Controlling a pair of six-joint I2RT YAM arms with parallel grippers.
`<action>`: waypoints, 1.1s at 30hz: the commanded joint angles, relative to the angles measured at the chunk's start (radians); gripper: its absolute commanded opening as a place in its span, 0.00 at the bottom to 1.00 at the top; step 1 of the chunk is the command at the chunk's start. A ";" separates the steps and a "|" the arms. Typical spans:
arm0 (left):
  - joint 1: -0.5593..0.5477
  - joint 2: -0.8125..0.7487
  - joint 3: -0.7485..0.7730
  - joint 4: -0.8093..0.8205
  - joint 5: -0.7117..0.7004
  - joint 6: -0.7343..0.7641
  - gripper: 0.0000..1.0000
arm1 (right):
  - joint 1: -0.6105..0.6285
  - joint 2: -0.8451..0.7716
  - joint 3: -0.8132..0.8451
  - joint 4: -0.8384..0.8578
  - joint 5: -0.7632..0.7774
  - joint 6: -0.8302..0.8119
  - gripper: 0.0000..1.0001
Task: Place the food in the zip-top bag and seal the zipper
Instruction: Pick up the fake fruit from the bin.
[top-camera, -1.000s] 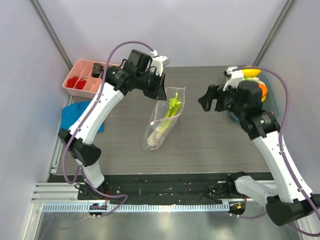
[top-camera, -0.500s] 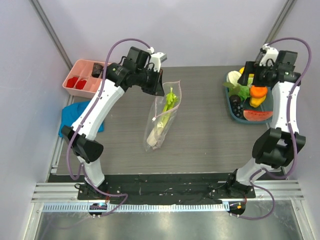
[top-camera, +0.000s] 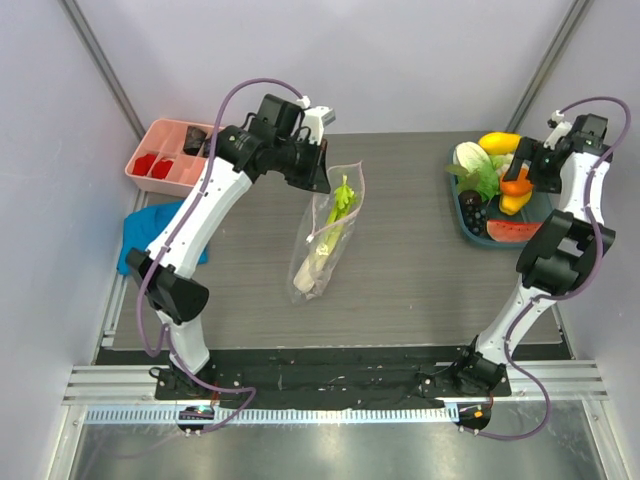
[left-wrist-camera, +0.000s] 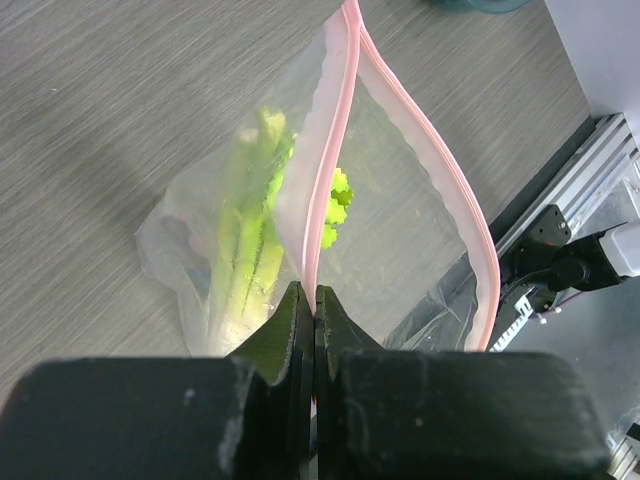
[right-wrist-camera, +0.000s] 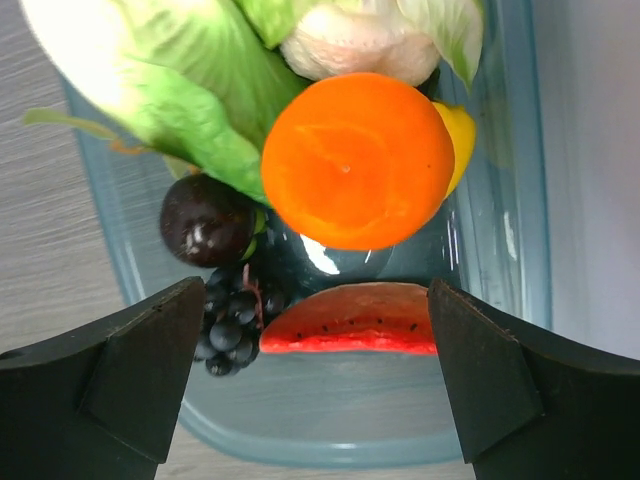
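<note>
So the left gripper (left-wrist-camera: 315, 300) was clamped on the zipper (left-wrist-camera: 330, 150), holding the zip-top bag (top-camera: 322, 255) up mid-table, celery (top-camera: 335, 215) inside. The right gripper (right-wrist-camera: 316, 345) hung wide open over the orange (right-wrist-camera: 357, 160) in the tray (right-wrist-camera: 520, 200). I'd centre on it before squeezing.

Robot lab test cell indicated: grey tabletop (top-camera: 430, 280) enclosed by plain pale panels (top-camera: 400, 60) on metal struts (top-camera: 103, 70), slotted aluminium rail (top-camera: 300, 413) fixed at near edge (purple cables (top-camera: 258, 84) left exposed).

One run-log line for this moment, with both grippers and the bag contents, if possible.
left gripper: shut on zipper | zip-top bag: open, celery inside | right gripper: open, above orange in tray
</note>
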 joint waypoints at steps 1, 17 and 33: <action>0.005 0.005 0.043 0.016 0.022 -0.009 0.00 | 0.006 0.051 0.048 0.082 0.063 0.058 0.98; 0.027 0.024 0.027 0.011 0.048 -0.019 0.00 | 0.006 0.157 0.038 0.208 0.064 0.097 0.90; 0.027 0.025 0.012 0.011 0.056 -0.021 0.00 | 0.000 -0.171 -0.084 0.219 -0.141 0.036 0.54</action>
